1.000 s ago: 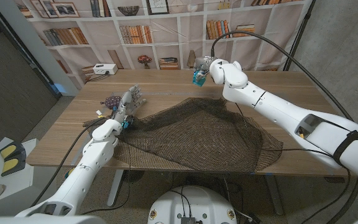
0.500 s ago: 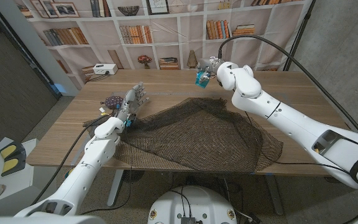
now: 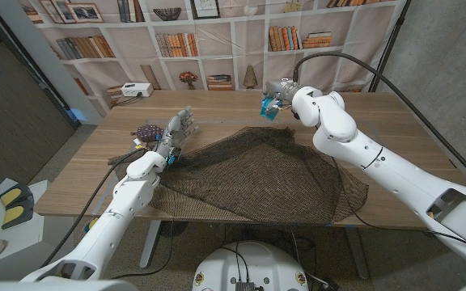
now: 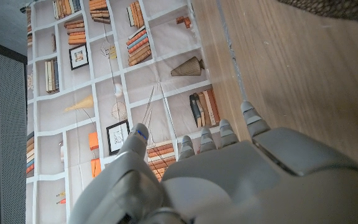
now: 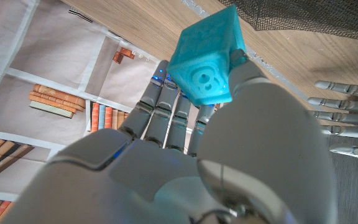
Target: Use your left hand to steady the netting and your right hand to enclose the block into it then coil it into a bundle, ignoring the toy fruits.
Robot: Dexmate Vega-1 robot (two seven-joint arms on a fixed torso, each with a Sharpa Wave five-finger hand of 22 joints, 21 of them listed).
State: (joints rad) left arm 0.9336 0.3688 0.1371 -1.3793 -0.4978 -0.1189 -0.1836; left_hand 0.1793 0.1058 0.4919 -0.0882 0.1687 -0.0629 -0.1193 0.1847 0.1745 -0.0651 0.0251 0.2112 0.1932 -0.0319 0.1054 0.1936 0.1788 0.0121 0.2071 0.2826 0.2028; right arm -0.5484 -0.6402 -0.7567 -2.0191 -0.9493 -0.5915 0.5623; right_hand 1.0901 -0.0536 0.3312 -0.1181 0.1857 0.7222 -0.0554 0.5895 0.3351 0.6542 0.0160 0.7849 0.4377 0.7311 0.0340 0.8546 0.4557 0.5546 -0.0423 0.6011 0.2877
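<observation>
A dark brown netting (image 3: 265, 174) lies spread over the middle of the wooden table (image 3: 217, 109). My right hand (image 3: 280, 97) hovers above the table beyond the netting's far edge and pinches a teal block (image 3: 269, 109) between thumb and fingers. The right wrist view shows that block (image 5: 207, 59) up close, with the netting (image 5: 303, 18) past it. My left hand (image 3: 175, 133) is at the netting's left corner, fingers apart and holding nothing; whether it touches the mesh I cannot tell. In the left wrist view its fingers (image 4: 229, 134) reach over bare wood, with the netting (image 4: 340, 6) off to one side.
A dark purple toy fruit (image 3: 146, 132) lies just left of my left hand. A white box (image 3: 136, 89) stands at the far left table edge. A bookshelf backdrop (image 3: 217, 32) hangs behind the table. The netting's near edge reaches the table's front edge.
My right hand has carried the block a little to the right and nearer the netting's far edge. My left hand has shifted slightly away from me.
</observation>
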